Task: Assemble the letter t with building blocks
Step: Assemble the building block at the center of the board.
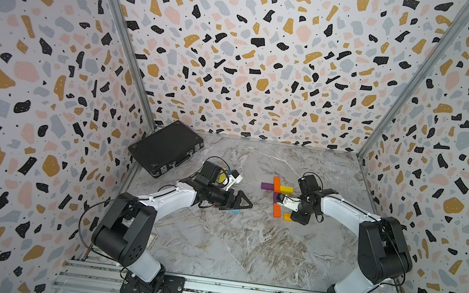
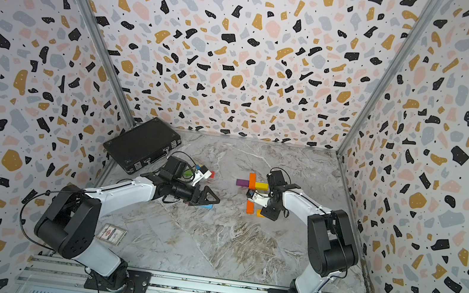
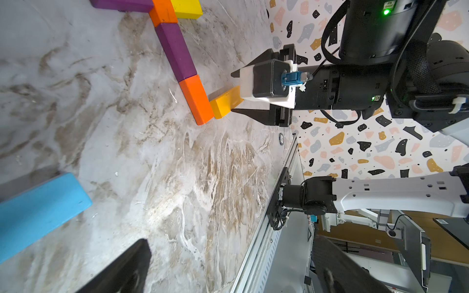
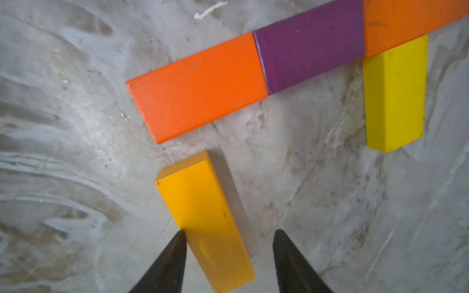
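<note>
- Right gripper [image 4: 229,231] straddles the amber block [image 4: 203,215] with its jaws half-spread. One finger touches the block's side and the other stands just clear, so nothing is gripped yet.
- The amber block lies just beside the orange block [image 4: 198,86] at the stem's end, below the purple block [image 4: 309,50]. It probably serves as the t's foot.
- Left gripper [image 1: 246,205] hangs wide and empty near the blue block [image 3: 38,210], clear of the letter.
- Black case [image 1: 164,146] sits closed at the far corner, its contents hidden. Spare blocks [image 2: 211,174] lie loose nearby.

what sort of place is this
Probably a robot lab test cell: left arm and right arm bolted to a metal rail, patterned panel walls boxing in a marble-look table, coloured blocks laid out on it.
</note>
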You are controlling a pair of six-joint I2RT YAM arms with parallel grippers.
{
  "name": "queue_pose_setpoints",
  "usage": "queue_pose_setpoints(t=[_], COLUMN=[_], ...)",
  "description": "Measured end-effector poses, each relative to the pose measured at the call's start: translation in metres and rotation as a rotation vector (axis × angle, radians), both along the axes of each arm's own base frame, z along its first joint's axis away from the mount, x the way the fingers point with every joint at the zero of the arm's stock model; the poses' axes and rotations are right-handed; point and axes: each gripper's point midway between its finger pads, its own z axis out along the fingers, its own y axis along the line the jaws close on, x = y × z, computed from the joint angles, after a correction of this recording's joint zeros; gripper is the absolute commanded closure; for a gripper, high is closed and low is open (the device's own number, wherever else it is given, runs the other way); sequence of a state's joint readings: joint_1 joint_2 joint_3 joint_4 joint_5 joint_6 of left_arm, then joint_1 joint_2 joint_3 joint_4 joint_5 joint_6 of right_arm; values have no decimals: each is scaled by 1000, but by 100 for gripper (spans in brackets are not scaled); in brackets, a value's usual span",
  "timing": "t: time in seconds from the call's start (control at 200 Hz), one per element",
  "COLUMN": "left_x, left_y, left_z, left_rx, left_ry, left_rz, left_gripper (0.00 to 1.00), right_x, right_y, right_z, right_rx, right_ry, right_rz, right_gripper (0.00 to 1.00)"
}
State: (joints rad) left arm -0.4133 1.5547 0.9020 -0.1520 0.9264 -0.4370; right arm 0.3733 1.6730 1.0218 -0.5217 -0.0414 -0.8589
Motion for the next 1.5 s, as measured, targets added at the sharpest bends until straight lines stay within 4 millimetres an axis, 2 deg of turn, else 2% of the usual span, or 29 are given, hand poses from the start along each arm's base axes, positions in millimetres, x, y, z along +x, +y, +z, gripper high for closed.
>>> queue_pose_setpoints(t=[0.175, 0.3, 0.45, 0.516, 0.691, 0.766, 1.031, 1.246, 1.502], left_x=[1, 3, 4, 4, 5, 5, 6, 9, 10], left_y=[0, 0, 0, 1, 1, 1, 2, 4, 6], left_z=[-1, 0, 0, 0, 0, 0, -5, -6, -7], left_rx=[2, 1, 4, 7, 8, 9, 16, 20, 25], left_ry=[4, -1, -5, -7, -9, -9, 2, 1, 6], left_rz=[1, 3, 6, 7, 9, 9, 13, 22, 31], left_gripper=[1, 0, 0, 0, 0, 1, 0, 1, 1], right_x=[-3, -5, -11, -14, -14, -14, -11, -2, 7], right_y=[2, 2, 2, 3, 4, 5, 3, 4, 3], right_z=[-1, -2, -11, -17, -16, -17, -16, -15, -11], right_rx=[9, 14, 2, -4, -5, -7, -20, -30, -19], right_ry=[14, 24, 66, 86, 88, 90, 75, 50, 25], right_rz=[6, 8, 14, 17, 20, 21, 40, 78, 131], right_gripper=[46, 50, 53, 55, 64, 65, 68, 74, 75])
